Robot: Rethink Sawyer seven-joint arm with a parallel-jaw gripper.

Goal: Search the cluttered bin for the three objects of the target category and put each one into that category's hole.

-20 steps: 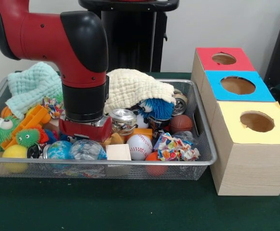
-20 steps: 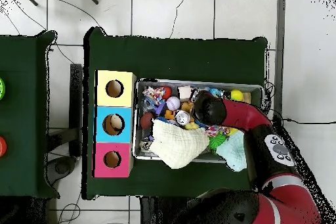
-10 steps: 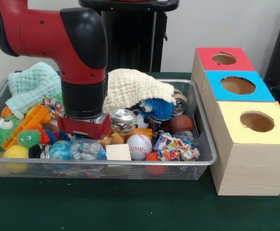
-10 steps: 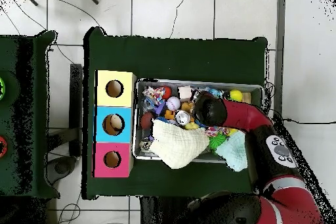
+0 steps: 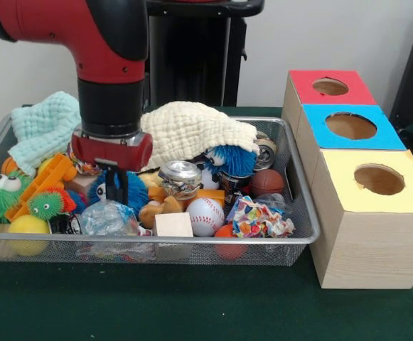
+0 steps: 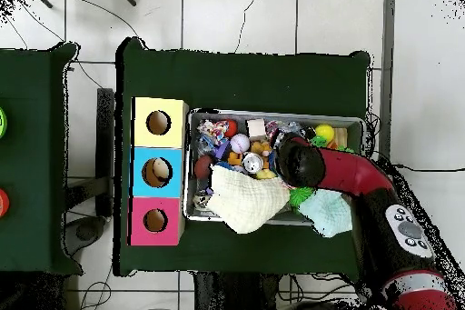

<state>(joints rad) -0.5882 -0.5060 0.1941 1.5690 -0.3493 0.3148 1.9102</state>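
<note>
Arm: the red and black arm (image 5: 99, 42) comes down from 12 o'clock in the front view, wrist vertical; the gripper (image 5: 117, 186) hangs over the left half of the bin (image 5: 192, 245); its dark fingers point straight down, set narrow, nothing seen between them
Bin: wire-mesh basket heaped with clutter; a crumpled clear bottle (image 5: 110, 219) lies just below the fingertips, at 6 o'clock from the gripper, by the front rim; a shiny can (image 5: 180, 175) at 3 o'clock from the gripper; a baseball (image 5: 205, 215), a wooden block (image 5: 174, 225) and a patterned rag (image 5: 259, 219) along the front; a cream cloth (image 5: 195, 131) at the back
Boxes: red, blue and yellow tops in a row beside the bin; the blue box's hole (image 5: 350, 126) is in the middle
Overhead only: the arm (image 6: 345, 172) covers part of the bin's (image 6: 272, 114) right half; whether the bottle is touched cannot be told
</note>
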